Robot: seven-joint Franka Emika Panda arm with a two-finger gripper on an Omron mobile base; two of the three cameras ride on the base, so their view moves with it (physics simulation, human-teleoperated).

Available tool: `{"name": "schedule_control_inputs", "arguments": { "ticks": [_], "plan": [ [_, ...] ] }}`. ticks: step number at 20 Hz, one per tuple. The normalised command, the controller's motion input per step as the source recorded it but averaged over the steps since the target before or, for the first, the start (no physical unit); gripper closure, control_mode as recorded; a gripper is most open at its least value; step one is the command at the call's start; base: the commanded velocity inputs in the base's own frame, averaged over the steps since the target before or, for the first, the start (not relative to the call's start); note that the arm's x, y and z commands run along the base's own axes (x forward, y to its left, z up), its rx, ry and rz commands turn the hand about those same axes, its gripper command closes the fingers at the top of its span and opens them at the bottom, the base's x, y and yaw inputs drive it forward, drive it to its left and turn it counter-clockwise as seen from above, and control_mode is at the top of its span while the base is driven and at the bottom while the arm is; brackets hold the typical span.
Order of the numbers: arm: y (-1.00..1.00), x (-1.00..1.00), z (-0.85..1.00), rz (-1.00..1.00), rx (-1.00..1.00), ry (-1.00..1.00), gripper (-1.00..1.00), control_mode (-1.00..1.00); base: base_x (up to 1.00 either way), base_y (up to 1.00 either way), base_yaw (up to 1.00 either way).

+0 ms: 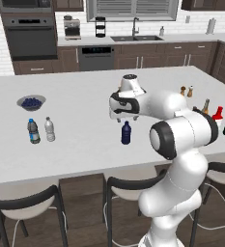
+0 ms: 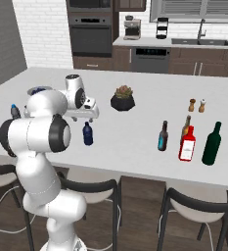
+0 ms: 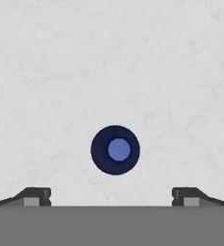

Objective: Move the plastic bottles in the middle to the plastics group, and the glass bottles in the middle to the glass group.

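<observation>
The stout navy-blue plastic bottle (image 1: 126,133) (image 2: 88,134) stands upright mid-counter. In the hand view I look straight down on its cap (image 3: 115,149). My gripper (image 1: 119,118) (image 2: 88,119) (image 3: 111,194) hangs just above it, open, fingers wide apart and holding nothing. The red glass bottle (image 2: 187,144) (image 1: 217,114) and the slim dark teal-labelled bottle (image 2: 163,137) stand at the right. Beside them are the amber bottle (image 2: 185,125) and the dark green bottle (image 2: 212,144) of the glass group. Two clear water bottles (image 1: 33,131) (image 1: 49,129) form the plastics group at the left.
A bowl of blueberries (image 1: 31,102) sits behind the water bottles. A potted plant (image 2: 123,98) stands behind the navy bottle, and salt and pepper shakers (image 2: 197,105) stand behind the glass bottles. Stools (image 1: 128,185) line the counter's near edge.
</observation>
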Motion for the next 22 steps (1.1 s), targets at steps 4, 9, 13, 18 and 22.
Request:
{"name": "schedule_control_inputs", "arguments": {
  "ticks": [4,9,13,18,22],
  "plan": [
    [-0.1,0.0,-0.43,0.0,0.0,0.0,-1.0,-1.0,0.0,0.0,0.0],
    [-0.1,0.0,-0.54,0.0,0.0,0.0,-1.0,-1.0,0.0,0.0,0.0],
    [0.0,0.0,-0.08,0.0,0.01,0.0,-1.0,-1.0,0.0,0.0,0.0],
    [0.02,0.06,-0.01,0.0,0.02,0.0,-1.0,-1.0,0.0,0.0,0.0],
    [0.0,0.18,-0.06,0.0,0.0,-0.01,-1.0,-1.0,0.0,0.0,0.0]
  ]
}}
